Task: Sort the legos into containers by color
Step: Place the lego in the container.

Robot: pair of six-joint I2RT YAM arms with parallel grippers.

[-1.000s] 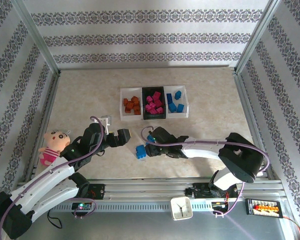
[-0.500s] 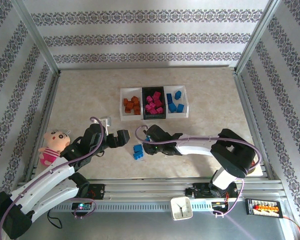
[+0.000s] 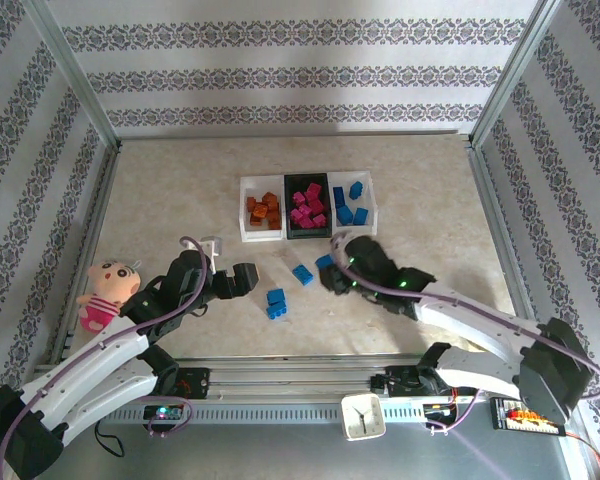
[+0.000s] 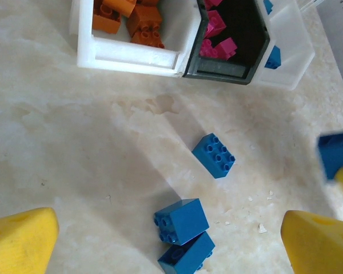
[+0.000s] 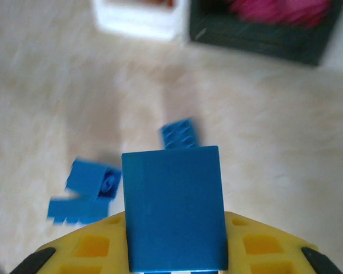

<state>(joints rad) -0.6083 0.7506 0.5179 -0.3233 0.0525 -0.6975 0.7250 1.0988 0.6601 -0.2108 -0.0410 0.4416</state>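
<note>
Top external view is showing the sort near its end. Orange legos [image 3: 263,210] are sitting in the left white bin [image 3: 243,222], magenta legos [image 3: 307,206] in the black bin [image 3: 308,237], and several blue legos [image 3: 348,203] in the right white bin [image 3: 372,210]. No orange or magenta piece is lying loose on the counter [image 3: 170,190].

The right hand [image 3: 330,276] is clenching one blue brick [image 5: 174,208] and holding it above the counter, just short of the bins. The right wrist view is showing this brick pinched between the yellow fingers [image 5: 91,251]. The left hand [image 3: 244,276] is standing fully released, grasping nothing, near the loose pieces.

Three blue bricks are lying on the counter: a single brick [image 4: 214,155] between the two hands, and a touching pair [image 4: 183,234] nearer the arms. By this evidence, the held brick is awaiting its drop into the right white bin, and three further blue picks are remaining to be done.
</note>
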